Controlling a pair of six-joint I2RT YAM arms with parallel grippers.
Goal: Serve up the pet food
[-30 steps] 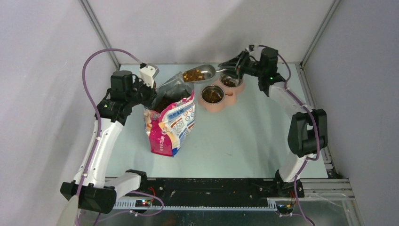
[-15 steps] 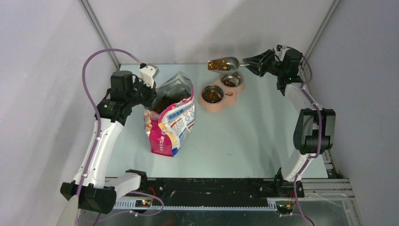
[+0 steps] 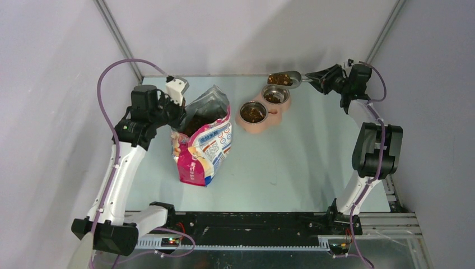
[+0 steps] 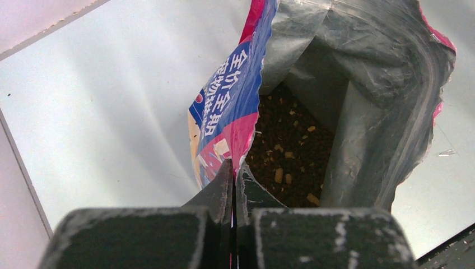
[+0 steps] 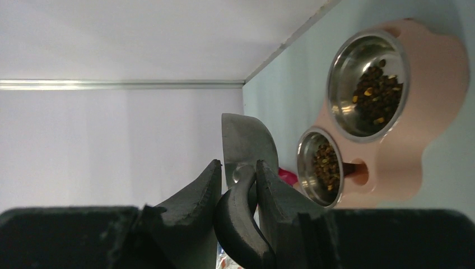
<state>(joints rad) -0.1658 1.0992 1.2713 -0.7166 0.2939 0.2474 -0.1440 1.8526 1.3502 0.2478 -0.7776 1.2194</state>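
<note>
The pet food shows as dark-brown kibble in the open printed bag [image 3: 201, 143], where a heap [image 4: 285, 151] lies inside. More kibble [image 3: 278, 79] fills the grey metal scoop [image 3: 287, 78]. My right gripper [image 3: 311, 76] is shut on the scoop's grey handle [image 5: 246, 224] and holds it level, just behind the far bowl [image 3: 275, 96] of the pink double feeder [image 3: 263, 124]. Both steel bowls [image 5: 369, 84] [image 5: 319, 165] hold some kibble. My left gripper [image 4: 234, 165] is shut on the bag's torn rim [image 4: 241, 129] and keeps its mouth open.
The feeder stands at the back centre of the pale table [image 3: 291, 168], the bag at mid-left. The enclosure's white walls [image 3: 241, 33] and metal corner posts [image 3: 386, 33] stand close behind the scoop and my right arm.
My right arm has carried the loaded scoop rightward from over the bag's mouth to behind the far bowl. The left arm and the bag have stayed put.
</note>
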